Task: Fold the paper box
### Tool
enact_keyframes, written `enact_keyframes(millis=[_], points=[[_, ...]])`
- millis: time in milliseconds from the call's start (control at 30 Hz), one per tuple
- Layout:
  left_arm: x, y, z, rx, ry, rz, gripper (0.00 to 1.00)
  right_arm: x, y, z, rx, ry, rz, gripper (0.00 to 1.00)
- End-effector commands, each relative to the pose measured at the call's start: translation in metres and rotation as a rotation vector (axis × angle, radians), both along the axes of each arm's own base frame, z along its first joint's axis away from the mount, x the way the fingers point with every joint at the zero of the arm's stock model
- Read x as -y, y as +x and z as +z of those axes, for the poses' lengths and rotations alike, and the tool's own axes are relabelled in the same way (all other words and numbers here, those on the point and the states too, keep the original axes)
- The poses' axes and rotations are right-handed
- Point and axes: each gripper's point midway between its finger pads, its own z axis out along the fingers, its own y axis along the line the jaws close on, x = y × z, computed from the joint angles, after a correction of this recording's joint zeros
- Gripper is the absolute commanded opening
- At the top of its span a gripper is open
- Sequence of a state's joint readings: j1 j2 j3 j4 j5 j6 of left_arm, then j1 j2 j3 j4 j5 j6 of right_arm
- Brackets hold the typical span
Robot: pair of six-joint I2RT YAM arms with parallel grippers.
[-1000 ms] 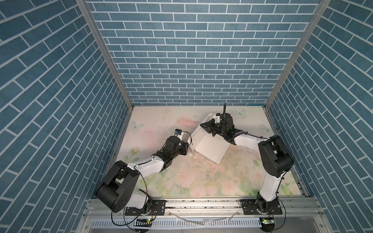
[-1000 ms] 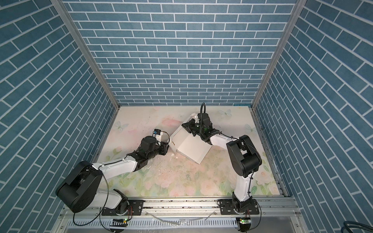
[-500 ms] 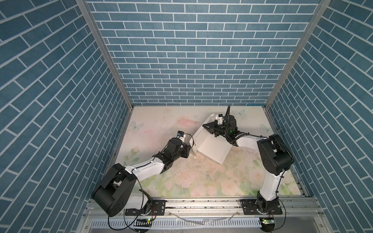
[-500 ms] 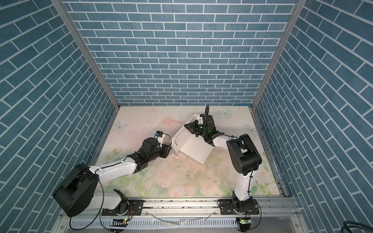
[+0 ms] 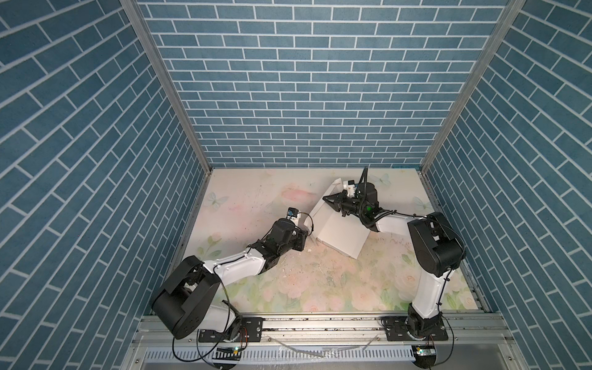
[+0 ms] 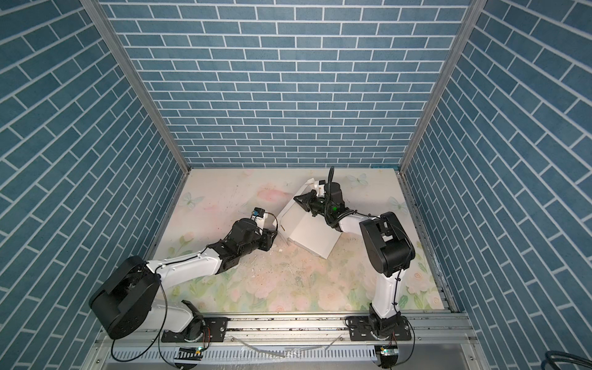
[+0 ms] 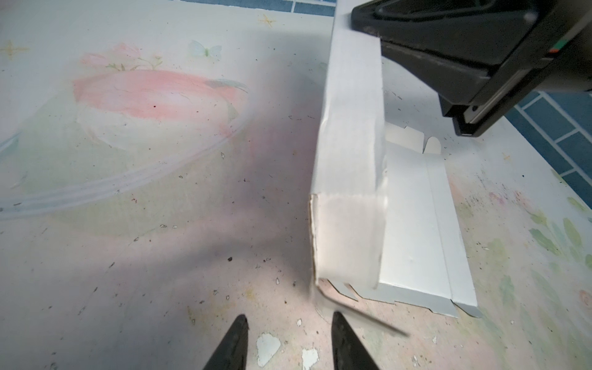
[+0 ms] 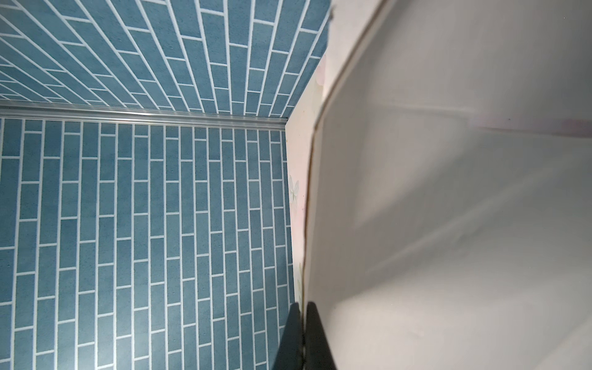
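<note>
While the right gripper (image 8: 302, 309) pinches its raised flap, the paper box (image 5: 342, 230) lies near the middle of the bench (image 5: 256, 192); left gripper (image 7: 289, 317) gapes empty beside a corner. Likely light, flimsy card: hold flap edges.

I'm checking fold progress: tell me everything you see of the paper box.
The paper box is plain white thin cardboard, partly folded: one long wall stands upright, a creased panel with tabs lies flat on the floral table. The right gripper is shut on its raised edge; the open left gripper is near its corner, not touching.
</note>
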State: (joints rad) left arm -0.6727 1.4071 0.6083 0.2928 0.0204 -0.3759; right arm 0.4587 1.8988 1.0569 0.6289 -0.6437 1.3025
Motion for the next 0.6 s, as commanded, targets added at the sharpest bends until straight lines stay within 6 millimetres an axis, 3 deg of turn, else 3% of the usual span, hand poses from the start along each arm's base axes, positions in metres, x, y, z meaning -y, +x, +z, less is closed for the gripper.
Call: enact_keyframes(millis=[0, 433, 567], points=[[0.008, 0.003, 0.009, 0.024, 0.006, -0.019, 0.44, 0.001, -0.004, -0.008, 0.017, -0.008, 0.020, 0.00], [0.028, 0.009, 0.003, 0.030, 0.022, -0.078, 0.42, 0.002, -0.004, -0.004, 0.022, -0.008, 0.016, 0.00], [0.034, 0.016, 0.010, 0.051, 0.013, -0.080, 0.41, 0.002, -0.004, -0.003, 0.026, -0.008, 0.014, 0.00]])
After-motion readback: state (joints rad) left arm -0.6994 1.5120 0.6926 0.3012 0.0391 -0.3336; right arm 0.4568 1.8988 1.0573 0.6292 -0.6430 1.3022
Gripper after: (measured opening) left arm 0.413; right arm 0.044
